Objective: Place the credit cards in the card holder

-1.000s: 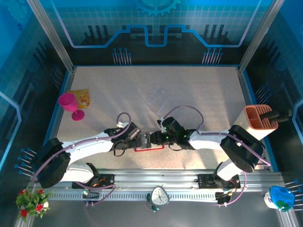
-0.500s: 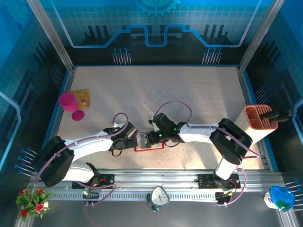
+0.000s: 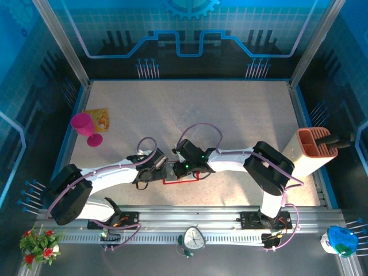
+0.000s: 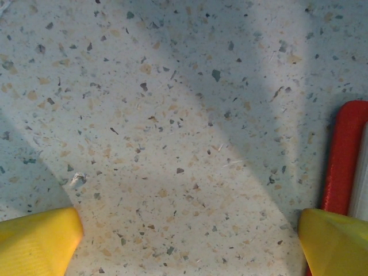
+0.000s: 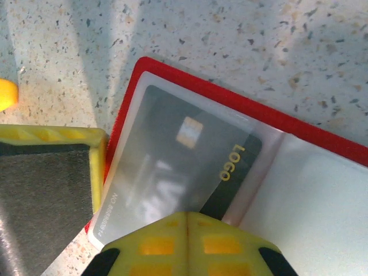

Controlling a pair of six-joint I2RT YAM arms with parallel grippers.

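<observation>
From above, the right gripper (image 3: 183,168) has slid toward 9 o'clock over the last second and its jaws have gone from partly parted to clenched. It now meets the left gripper (image 3: 160,168) over the card holder (image 3: 179,181), which lies toward 6 o'clock on the table (image 3: 230,115). That looks like a card being seated, not carried. In the left wrist view the left gripper (image 4: 187,244) is released, its yellow fingertips (image 4: 37,241) wide apart over bare table, with the holder's glossy red edge (image 4: 345,155) at 3 o'clock. In the right wrist view the holder (image 5: 241,106) lies open, a red rim around pale, cloudy pockets. A dark credit card (image 5: 190,167) with a gold chip and lettering sits mostly inside the pocket at 9 o'clock. The right gripper (image 5: 187,241) is closed at 6 o'clock against the card's edge. Whether it pinches the card or merely nudges it, I cannot tell.
</observation>
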